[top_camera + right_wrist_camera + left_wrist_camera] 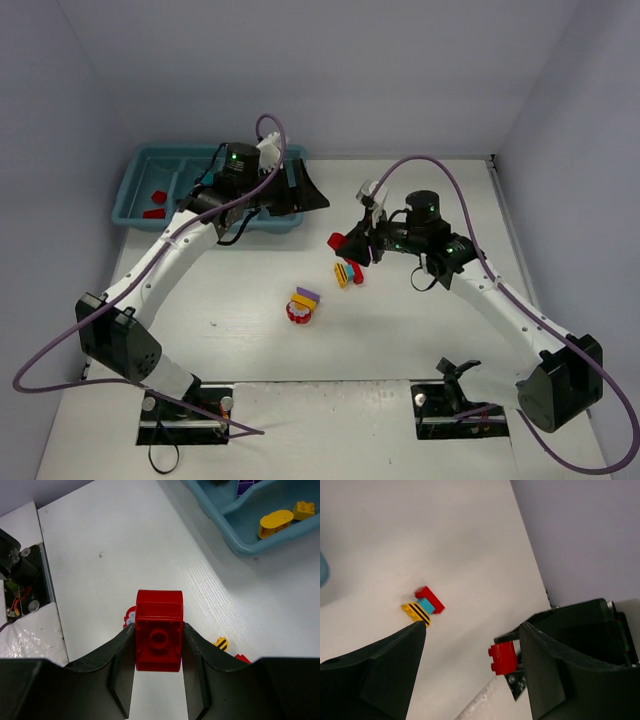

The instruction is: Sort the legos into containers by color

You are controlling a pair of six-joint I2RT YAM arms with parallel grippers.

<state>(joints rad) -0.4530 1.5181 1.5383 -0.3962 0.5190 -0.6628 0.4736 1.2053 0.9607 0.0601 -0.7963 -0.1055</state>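
In the top view my right gripper [348,243] hangs above the middle of the table, shut on a red lego brick [338,242]. The right wrist view shows that brick [159,630] clamped between both fingers, hollow underside toward the camera. My left gripper [300,190] stands open and empty over the right end of the teal tray of containers [128,190]. Red legos [155,205] lie in a left compartment; yellow legos [275,523] lie in another. A yellow, teal and red stack [348,272] and a purple, yellow and red stack [302,305] rest on the table.
The left arm stretches diagonally from its base [120,340] across the tray's front rim. Purple cables loop over both arms. Grey walls close in the table at the back and on both sides.
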